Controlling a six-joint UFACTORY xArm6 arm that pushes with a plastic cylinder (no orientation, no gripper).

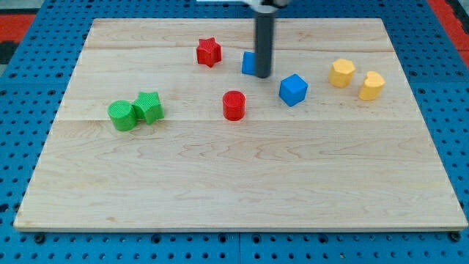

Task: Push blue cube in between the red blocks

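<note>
A blue cube (293,89) sits right of the board's centre, near the view's top. A red star block (209,52) lies at the upper middle and a red cylinder (234,105) lies below it, near the centre. A second blue block (249,63) is partly hidden behind my rod; its shape is unclear. My tip (262,76) stands just in front of this block, to the left of the blue cube and up-right of the red cylinder, apart from both.
Two green blocks (135,111) sit touching at the view's left. Two yellow blocks (341,73) (371,86) sit at the upper right. The wooden board (234,191) rests on a blue pegboard.
</note>
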